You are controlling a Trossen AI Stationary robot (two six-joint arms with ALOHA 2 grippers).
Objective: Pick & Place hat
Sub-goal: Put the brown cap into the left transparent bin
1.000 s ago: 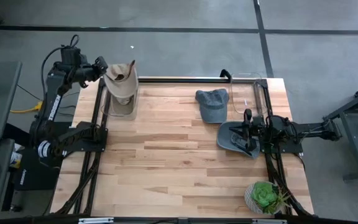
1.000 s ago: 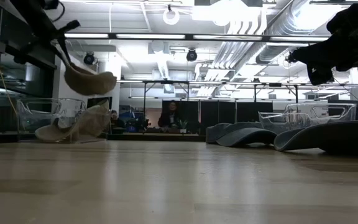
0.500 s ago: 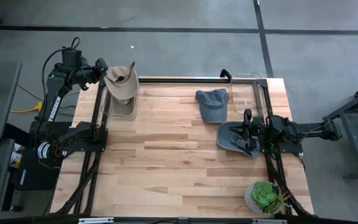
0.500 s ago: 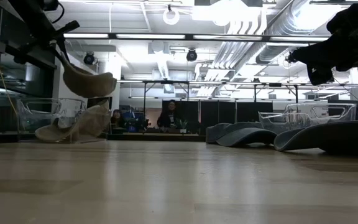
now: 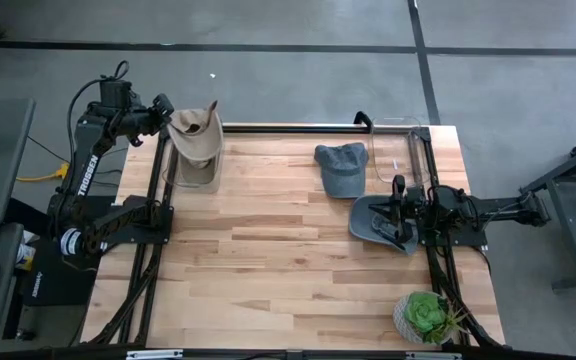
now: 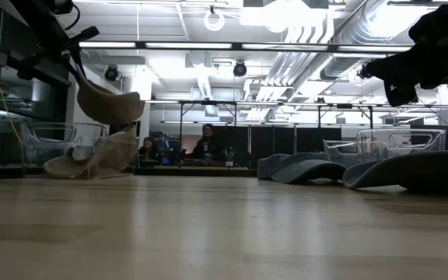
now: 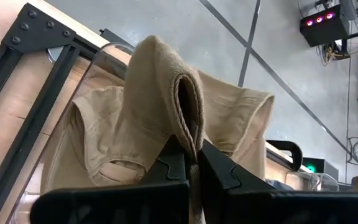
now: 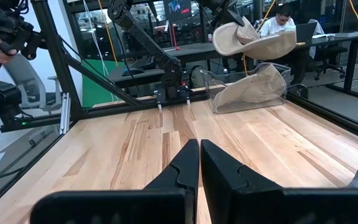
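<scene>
A tan hat (image 5: pixel 194 130) hangs from my left gripper (image 5: pixel 165 110) over a clear bin (image 5: pixel 180 180) at the table's far left. It also shows in the low view (image 6: pixel 111 105). A second tan hat (image 6: pixel 92 159) lies in that bin, leaning on its wall. My right gripper (image 8: pixel 199 155) is shut and empty, raised above a grey hat (image 5: pixel 376 222) that lies flat at the table's right. A grey cap (image 5: pixel 340 168) lies on the table farther back. My left gripper pinches a raised fold of the tan hat (image 7: pixel 188 127) between its two fingers, several layers of cloth together. The hat is lifted clear and hangs slack below the fingers, over the bin and the hat inside it.
A second clear bin (image 5: pixel 398 150) stands at the far right corner. A potted plant (image 5: pixel 428 315) stands at the near right corner. Black frame rails (image 5: pixel 148 230) run along both table sides. The wooden top (image 5: pixel 268 260) is bare in the middle. People sit in the room beyond.
My left gripper has gone down a little with the tan hat, which now hangs closer to the hat in the bin.
</scene>
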